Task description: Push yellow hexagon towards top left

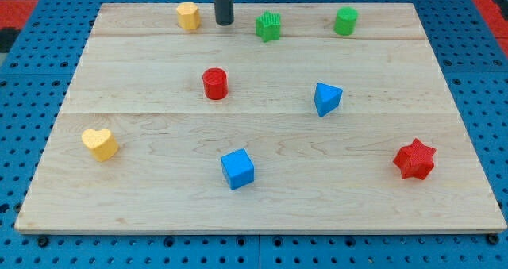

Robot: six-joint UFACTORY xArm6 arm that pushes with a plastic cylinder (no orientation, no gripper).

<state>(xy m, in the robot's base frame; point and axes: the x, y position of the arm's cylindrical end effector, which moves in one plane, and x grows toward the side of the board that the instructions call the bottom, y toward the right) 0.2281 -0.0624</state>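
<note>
**Yellow hexagon beside my tip at the far edge**

The yellow hexagon (188,16) sits near the worktop's (262,205) top edge, left of centre. My tip (225,23) stands just right of it, apart; there are no fingers to open or close.

Eight blocks: two yellow (188,16) (100,144), two green (269,26) (345,21), two red (215,84) (415,159), two blue (326,98) (237,168).

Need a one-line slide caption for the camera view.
My tip sits just right of the yellow hexagon near the board's top edge.
</note>
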